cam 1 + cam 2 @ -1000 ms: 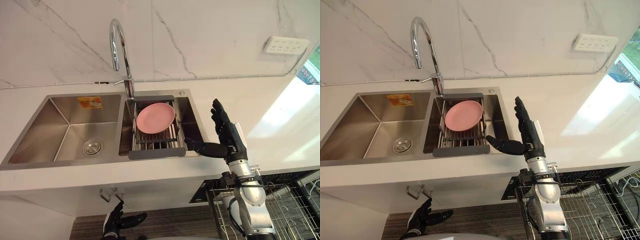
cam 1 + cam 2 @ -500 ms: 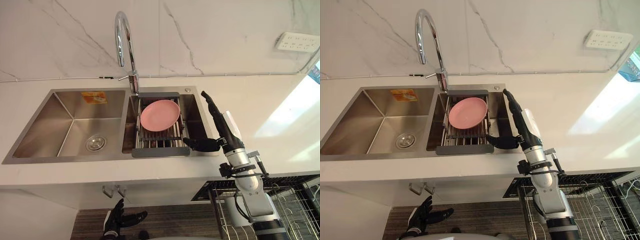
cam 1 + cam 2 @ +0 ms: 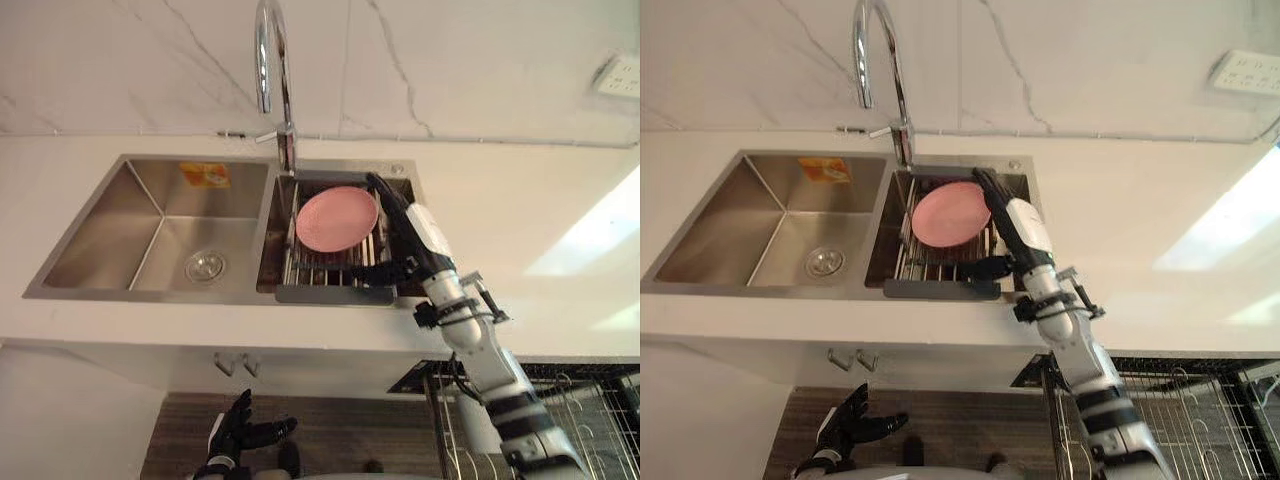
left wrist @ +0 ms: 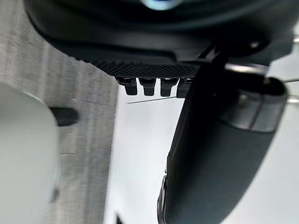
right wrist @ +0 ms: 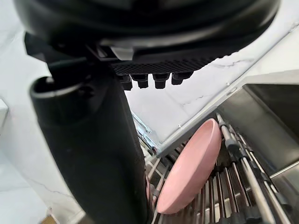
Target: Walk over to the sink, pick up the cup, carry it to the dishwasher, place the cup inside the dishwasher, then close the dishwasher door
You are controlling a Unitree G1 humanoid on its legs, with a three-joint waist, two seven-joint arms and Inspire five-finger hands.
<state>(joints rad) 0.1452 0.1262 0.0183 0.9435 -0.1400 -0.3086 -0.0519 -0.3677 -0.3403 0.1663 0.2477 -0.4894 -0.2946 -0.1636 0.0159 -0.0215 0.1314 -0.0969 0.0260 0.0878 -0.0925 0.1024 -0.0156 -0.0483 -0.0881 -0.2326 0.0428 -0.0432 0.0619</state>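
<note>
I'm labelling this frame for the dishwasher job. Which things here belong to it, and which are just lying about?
Job: right hand, open over the sink; pink dish, on the rack; wire basket under the counter, likely the dishwasher's.
Just there: tap; wall socket; left hand, open, low by the floor.

- Your right hand [image 3: 1012, 228] is over the sink rack [image 3: 940, 289], fingers [image 3: 990, 190] straight, just beside the 1 pink plate [image 3: 946, 214] (tilted).
- Your left hand [image 3: 845, 425] hangs low, fingers spread.
</note>
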